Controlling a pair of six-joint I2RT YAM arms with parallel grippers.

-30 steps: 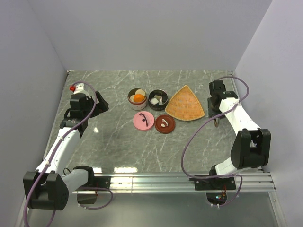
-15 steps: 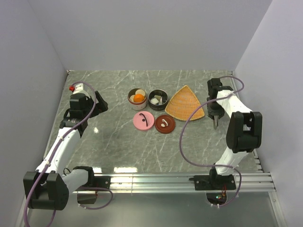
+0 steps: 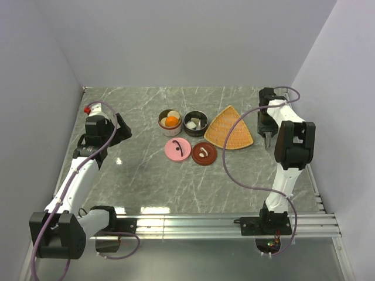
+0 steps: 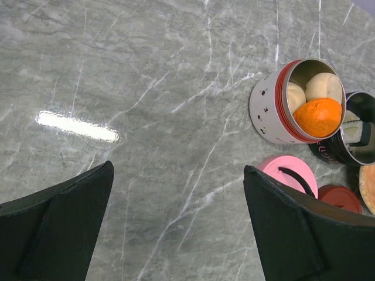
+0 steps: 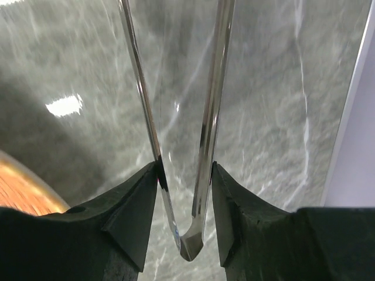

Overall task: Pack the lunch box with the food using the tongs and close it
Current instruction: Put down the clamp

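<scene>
My right gripper [image 5: 184, 167] is shut on the tongs [image 5: 208, 117] near their joined end, and the two silvery arms run up and away over the bare table. In the top view this gripper [image 3: 268, 138] hangs at the far right, beside the woven tray. The lunch box is two open round tins. The white tin [image 3: 170, 120] holds cream balls [image 4: 324, 86] and an orange ball [image 4: 317, 116]. The dark tin [image 3: 195, 122] holds sushi rolls [image 4: 354, 130]. My left gripper [image 4: 179, 170] stands open over the bare table, left of the tins, with nothing between its fingers.
A pink lid [image 3: 177, 148] and a brown-red lid [image 3: 204, 153] lie flat in front of the tins. The orange triangular woven tray [image 3: 229, 129] lies between the tins and my right gripper. The side wall stands close on the right.
The right arm has folded upright and drawn its gripper, with the tongs, back toward the far right corner. The left arm has hardly moved.
</scene>
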